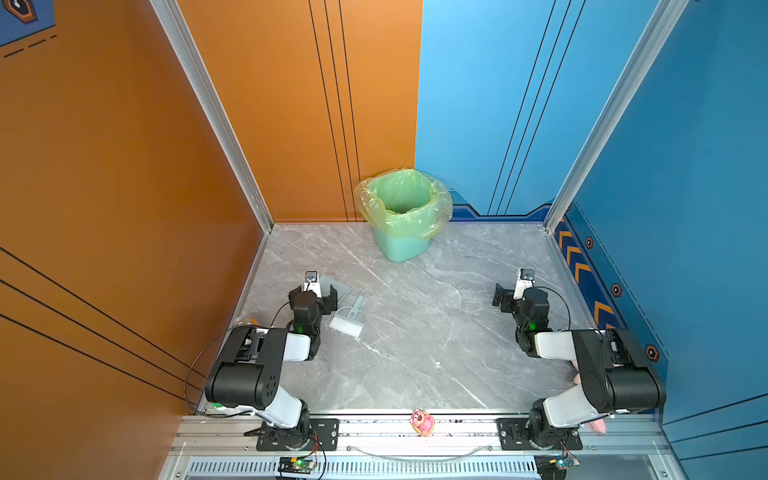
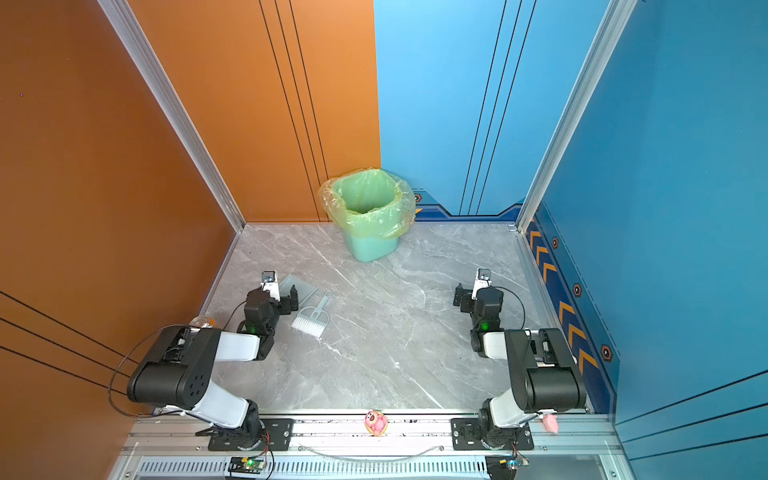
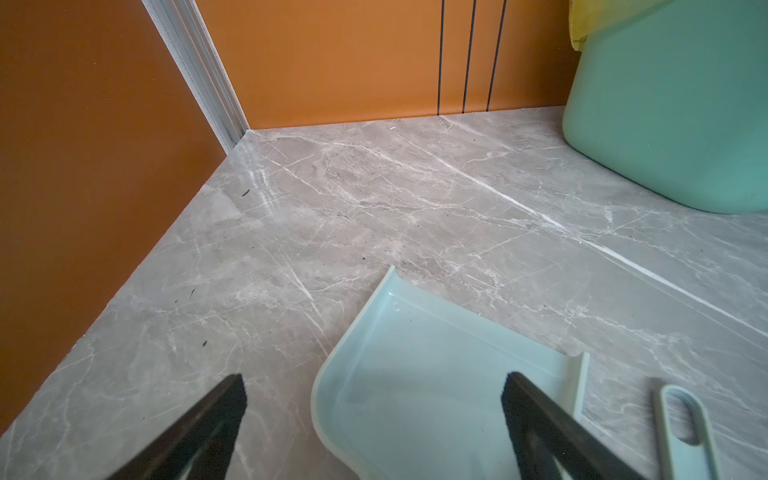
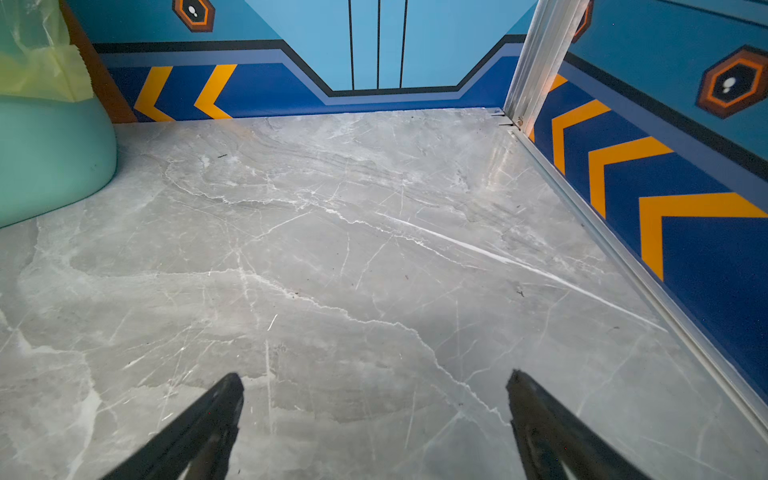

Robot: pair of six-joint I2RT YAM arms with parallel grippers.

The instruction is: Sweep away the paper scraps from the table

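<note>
Paper scraps: I'm not able to tell where they're lying from any view. Grey marble-patterned table (image 1: 415, 345) with white veins is carrying a mint-green plastic bin (image 1: 400, 246) lined with a yellow-green bag, standing at the middle of the far edge.

Pale blue plastic dustpan (image 3: 436, 374) is lying flat near the left edge. Pale blue hand brush (image 1: 351, 319) with white bristles is lying just beside it, toward the centre.

Left gripper (image 3: 374, 382) is hanging over the dustpan, jaws spread wide and gripping nothing. I can't tell whether it's touching the pan. Right gripper (image 4: 374, 380) is hanging over bare marble near the right edge, jaws just as wide, also gripping nothing.

Small pink plush toy (image 1: 422, 422) is sitting midway along the near aluminium rail (image 1: 365, 420).
</note>
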